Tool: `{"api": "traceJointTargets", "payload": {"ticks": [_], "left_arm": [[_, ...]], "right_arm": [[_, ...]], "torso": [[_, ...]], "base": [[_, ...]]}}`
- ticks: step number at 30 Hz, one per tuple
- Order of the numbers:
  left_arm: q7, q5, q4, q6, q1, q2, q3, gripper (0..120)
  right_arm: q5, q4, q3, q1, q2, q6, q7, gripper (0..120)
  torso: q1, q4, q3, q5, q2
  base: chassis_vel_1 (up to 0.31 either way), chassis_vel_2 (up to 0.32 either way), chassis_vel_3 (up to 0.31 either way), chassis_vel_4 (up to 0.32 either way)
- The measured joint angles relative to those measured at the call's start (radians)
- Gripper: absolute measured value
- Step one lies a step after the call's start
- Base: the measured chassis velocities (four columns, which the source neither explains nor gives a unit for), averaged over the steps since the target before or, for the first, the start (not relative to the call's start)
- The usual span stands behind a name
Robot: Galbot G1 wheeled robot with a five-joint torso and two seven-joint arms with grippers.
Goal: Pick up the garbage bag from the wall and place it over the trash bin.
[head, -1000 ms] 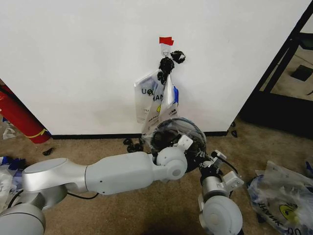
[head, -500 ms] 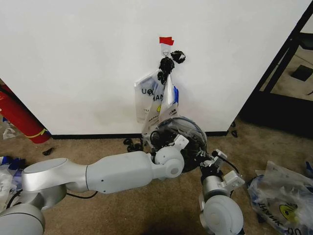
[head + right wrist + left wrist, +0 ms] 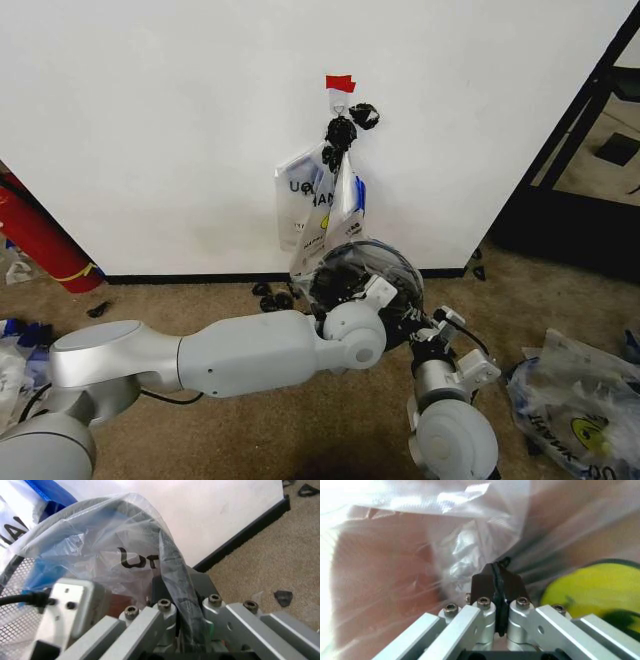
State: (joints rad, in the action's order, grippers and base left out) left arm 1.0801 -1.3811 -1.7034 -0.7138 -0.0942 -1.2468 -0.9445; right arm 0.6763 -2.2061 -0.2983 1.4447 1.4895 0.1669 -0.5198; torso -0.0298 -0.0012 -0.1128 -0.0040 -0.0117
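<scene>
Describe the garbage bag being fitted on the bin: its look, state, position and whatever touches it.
The garbage bag is thin, see-through whitish plastic, crinkled, with black lettering, a blue patch and a yellow print. It is stretched over the top of the black mesh trash bin, which stands on the carpet by the wall. The left gripper is shut on a fold of it, and the right gripper is shut on a bunched strip at the bin's rim.

A translucent whitish garbage bag (image 3: 107, 551) with black lettering, a blue band and a yellow smiley print (image 3: 592, 588) is seen. Black mesh is shown on the trash bin (image 3: 15, 592). The wall (image 3: 180, 120) is plain white with a black baseboard (image 3: 190, 277); red tape (image 3: 340, 83) is stuck on it. The carpet (image 3: 250, 420) is tan.
</scene>
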Motion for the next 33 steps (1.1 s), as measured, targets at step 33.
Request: {"api": "traceJointTargets", "payload": {"ticks": [33], "left_arm": [[-0.012,0.085,-0.002,-0.02,0.006,0.009,-0.03,0]], "right_arm": [[0.0,0.005,0.002,-0.006,-0.007,0.0,0.001,0]], "torso": [[0.0,0.0001,0.0,0.0,0.0]], "base": [[0.0,0.0,0.0,0.0]]}}
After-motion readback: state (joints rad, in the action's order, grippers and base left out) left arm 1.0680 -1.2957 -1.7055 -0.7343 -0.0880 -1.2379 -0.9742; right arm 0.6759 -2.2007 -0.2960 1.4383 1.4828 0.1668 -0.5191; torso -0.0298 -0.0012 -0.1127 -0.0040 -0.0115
